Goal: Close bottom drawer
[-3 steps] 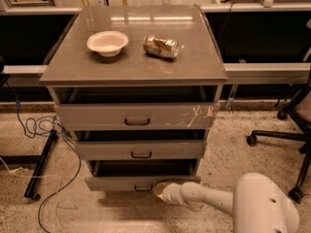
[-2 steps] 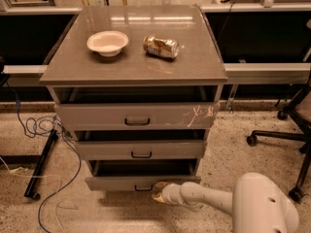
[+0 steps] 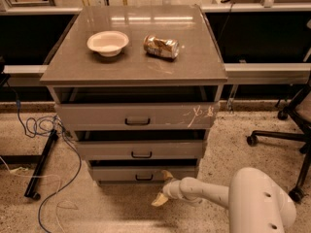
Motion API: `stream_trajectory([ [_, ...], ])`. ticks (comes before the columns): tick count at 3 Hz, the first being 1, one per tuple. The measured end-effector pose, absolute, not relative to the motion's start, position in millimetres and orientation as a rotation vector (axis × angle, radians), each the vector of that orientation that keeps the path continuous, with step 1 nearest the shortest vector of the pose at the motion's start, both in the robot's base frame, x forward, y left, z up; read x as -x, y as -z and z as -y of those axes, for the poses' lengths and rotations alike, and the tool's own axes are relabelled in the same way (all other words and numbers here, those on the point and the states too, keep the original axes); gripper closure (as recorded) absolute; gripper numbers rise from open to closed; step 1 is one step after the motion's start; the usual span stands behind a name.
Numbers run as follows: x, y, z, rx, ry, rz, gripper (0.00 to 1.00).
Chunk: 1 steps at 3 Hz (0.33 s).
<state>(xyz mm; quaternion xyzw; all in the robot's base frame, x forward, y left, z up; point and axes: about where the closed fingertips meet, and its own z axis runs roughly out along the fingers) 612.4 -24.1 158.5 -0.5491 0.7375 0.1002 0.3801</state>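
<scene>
Three drawers (image 3: pixel 141 149), bottom drawer (image 3: pixel 116 174) ajar, one hand (image 3: pixel 162 188) splayed at its front

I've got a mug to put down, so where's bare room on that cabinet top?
Free: the front strip of the cabinet top, before the bowl and can, and the right edge beside the can. Crowded: low down, where the gripper sits, jaws open, at the bottom drawer.

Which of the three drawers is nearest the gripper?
The bottom drawer, the lowest and shallowest front. The gripper sits open by its right end; the middle drawer and top drawer are higher.
</scene>
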Motion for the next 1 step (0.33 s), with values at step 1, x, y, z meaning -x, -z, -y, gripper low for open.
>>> stream_trajectory([
  [1, -612.4, -158.5, 24.1, 1.402, -0.256, -1.883, 0.0],
])
